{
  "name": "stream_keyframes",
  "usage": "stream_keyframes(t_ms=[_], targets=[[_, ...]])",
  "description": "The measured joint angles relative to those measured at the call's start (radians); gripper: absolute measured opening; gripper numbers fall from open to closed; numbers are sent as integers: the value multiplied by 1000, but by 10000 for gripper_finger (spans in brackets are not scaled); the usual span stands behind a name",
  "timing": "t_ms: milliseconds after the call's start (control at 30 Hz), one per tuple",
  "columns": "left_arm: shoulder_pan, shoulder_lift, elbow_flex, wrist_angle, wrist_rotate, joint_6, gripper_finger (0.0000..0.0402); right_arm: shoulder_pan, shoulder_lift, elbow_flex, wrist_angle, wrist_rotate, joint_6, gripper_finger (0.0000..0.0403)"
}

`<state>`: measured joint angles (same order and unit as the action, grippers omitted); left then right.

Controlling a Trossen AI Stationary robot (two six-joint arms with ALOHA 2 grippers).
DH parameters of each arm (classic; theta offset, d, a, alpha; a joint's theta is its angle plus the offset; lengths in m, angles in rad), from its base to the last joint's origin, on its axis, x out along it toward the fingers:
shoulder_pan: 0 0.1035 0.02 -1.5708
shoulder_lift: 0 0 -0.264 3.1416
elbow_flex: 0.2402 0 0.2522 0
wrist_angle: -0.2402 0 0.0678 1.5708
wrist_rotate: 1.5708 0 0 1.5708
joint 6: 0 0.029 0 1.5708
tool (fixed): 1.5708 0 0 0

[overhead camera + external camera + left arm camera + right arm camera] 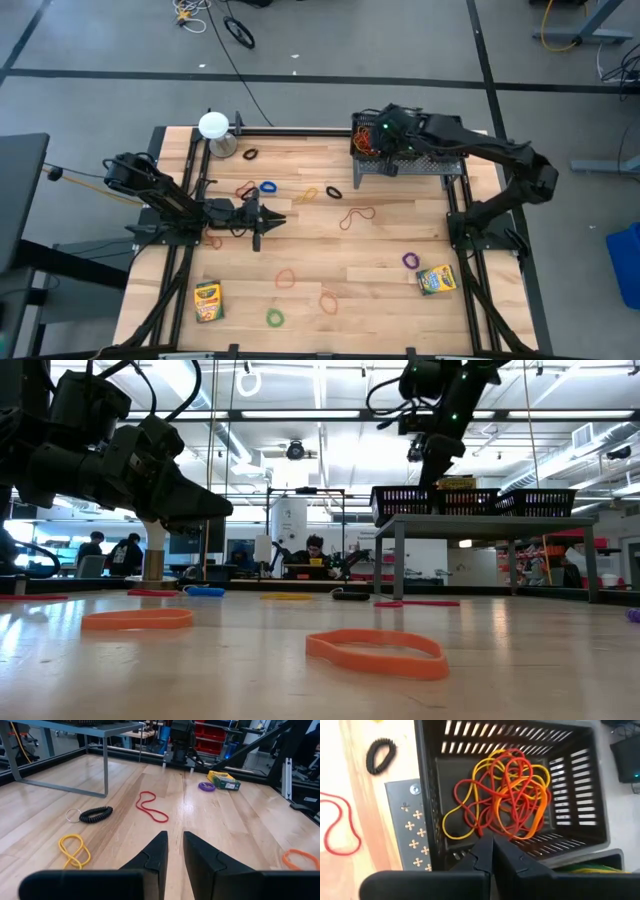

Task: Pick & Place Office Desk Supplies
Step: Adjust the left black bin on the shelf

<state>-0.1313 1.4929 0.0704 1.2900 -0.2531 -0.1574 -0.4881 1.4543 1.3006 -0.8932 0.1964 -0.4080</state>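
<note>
Red, yellow and orange bands (pixel 505 795) tangled in the black basket (pixel 580 785); a black coil (pixel 96 814) and purple band (pixel 206 786) lay on pale wood (pixel 240 825).

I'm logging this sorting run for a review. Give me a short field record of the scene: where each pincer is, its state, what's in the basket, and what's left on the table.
left pincer: low over the bare wood table, jaws slightly apart, holding nothing
right pincer: above the black basket, shut, empty
basket contents: tangle of red, orange and yellow bands
crayon boxes: one near the front left, one at the front right
loose bands: red loop, yellow loop, purple band, black coil
</note>
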Motion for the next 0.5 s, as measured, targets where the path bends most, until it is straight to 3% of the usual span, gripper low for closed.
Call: stream_keyframes(t_ms=[500], targets=[[0,0,0,0,0,0,65,0,12,0,-68,56,-7,13]])
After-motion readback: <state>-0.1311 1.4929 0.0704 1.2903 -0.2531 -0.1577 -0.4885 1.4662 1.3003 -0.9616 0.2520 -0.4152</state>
